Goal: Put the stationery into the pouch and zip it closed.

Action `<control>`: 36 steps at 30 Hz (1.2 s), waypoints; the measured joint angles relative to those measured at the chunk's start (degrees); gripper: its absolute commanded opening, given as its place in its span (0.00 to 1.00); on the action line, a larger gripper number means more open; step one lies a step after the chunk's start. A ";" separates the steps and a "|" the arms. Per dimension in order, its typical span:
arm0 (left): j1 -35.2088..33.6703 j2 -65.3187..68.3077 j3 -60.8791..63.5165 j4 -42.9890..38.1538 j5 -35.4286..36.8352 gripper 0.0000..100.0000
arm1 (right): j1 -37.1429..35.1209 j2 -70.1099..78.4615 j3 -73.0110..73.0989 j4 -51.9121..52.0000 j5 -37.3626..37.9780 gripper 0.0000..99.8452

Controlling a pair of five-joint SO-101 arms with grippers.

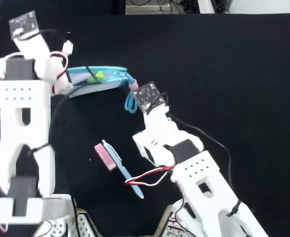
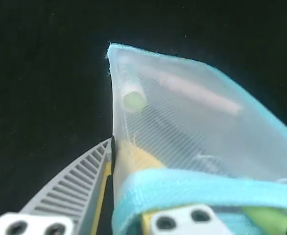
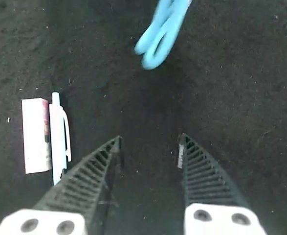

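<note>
Left gripper (image 2: 112, 161) clamped on the edge of the pouch (image 2: 192, 132), green item (image 2: 133, 100) inside the mesh. Right gripper (image 3: 148, 143) fingers apart, holding nothing, near the pouch's blue loop (image 3: 162, 34). Pen (image 1: 123, 170) and pink eraser (image 1: 105, 157) lie touching on the black table (image 1: 233, 74) — the right arm's red-white cable (image 1: 147, 177) crosses the pen's near end.

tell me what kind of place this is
Probably a robotics lab bench: two white robot arms at a black-covered table, with a pouch, pen and eraser as task props, and cables beyond the far edge.
</note>
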 measured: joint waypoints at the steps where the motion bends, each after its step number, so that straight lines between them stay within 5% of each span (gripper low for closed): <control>1: 0.00 2.29 -3.16 1.85 -0.53 0.03 | 0.00 0.00 0.00 0.00 0.00 0.17; 11: -0.53 12.48 -16.97 7.03 -2.55 0.03 | 0.00 0.00 0.00 0.00 0.00 0.17; 28: -0.53 13.01 -15.21 7.03 -2.90 0.03 | 0.00 0.00 -0.26 0.53 0.00 0.17; 36: -0.53 7.74 -6.51 4.40 -5.10 0.03 | 0.00 -9.76 -15.47 11.34 0.00 0.19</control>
